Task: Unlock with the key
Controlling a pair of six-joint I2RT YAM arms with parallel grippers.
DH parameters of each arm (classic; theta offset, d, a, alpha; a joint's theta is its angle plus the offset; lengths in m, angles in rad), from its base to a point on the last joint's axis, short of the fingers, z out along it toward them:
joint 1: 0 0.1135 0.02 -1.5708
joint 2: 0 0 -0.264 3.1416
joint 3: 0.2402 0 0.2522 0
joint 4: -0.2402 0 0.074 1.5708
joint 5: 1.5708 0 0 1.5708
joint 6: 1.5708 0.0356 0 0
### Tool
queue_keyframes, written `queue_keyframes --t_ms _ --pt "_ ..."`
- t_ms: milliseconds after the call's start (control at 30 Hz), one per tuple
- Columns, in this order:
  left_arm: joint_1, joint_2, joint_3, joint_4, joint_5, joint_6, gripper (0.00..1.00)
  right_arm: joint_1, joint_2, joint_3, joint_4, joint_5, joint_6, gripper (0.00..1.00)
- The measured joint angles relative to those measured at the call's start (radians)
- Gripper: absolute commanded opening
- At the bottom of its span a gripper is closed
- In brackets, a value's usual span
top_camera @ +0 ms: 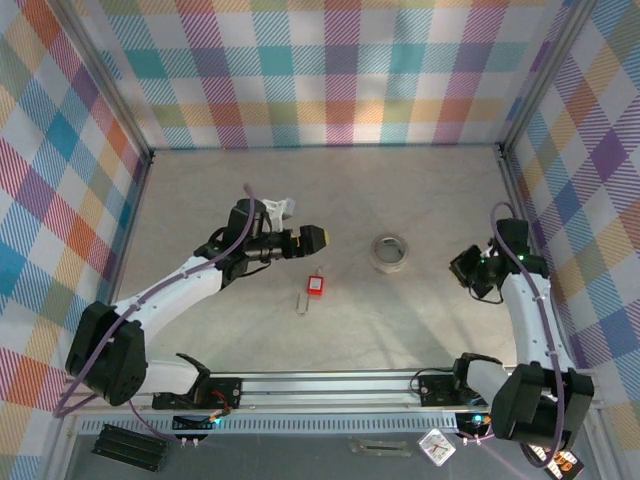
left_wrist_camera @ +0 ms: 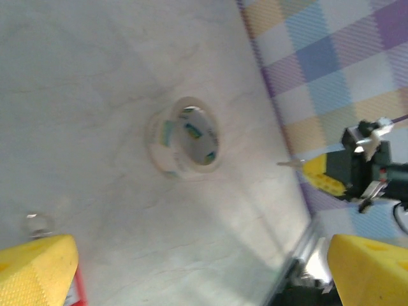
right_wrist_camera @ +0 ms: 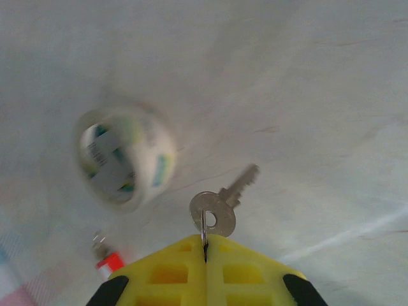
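Right wrist: key (right_wrist_camera: 225,203) in right tool (right_wrist_camera: 205,245)

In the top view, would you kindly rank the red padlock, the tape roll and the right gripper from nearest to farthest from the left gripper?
1. The red padlock, just below the left gripper in the view, toward the arms' bases.
2. The tape roll, to its right, mid-table.
3. The right gripper, farthest, beyond the tape roll on the right side.

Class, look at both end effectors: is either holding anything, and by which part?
The right end effector pinches the ring through the key's head, blade free. The left end effector is open, holding nothing.
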Motion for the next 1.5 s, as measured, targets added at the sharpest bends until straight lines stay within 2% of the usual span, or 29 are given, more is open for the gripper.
queue_keyframes --t_ms 233,467,600,800,933,1267,1500 --pt "0.0 0.082 0.038 0.14 0.129 -0.388 1.0 0.291 0.039 0.097 0.126 -0.017 0.067 0.0" --pt "-0.006 0.037 0.045 0.169 0.148 -0.58 1.0 0.504 0.068 0.105 0.301 -0.019 0.137 0.0" --pt "-0.043 0.013 0.021 0.235 0.135 -0.681 1.0 0.591 0.071 0.105 0.394 -0.015 0.146 0.0" --pt "-0.12 0.01 -0.041 0.308 0.108 -0.822 0.99 0.669 0.08 0.098 0.521 -0.001 0.154 0.0" --pt "-0.142 0.011 -0.06 0.324 0.077 -0.868 0.99 0.716 0.1 0.095 0.575 0.011 0.154 0.0" --pt "-0.15 0.01 -0.104 0.373 0.012 -0.957 0.91 0.836 0.125 0.07 0.646 0.027 0.145 0.0" --pt "-0.128 0.002 -0.127 0.378 -0.015 -0.968 0.81 0.881 0.106 0.043 0.651 0.049 0.133 0.0"
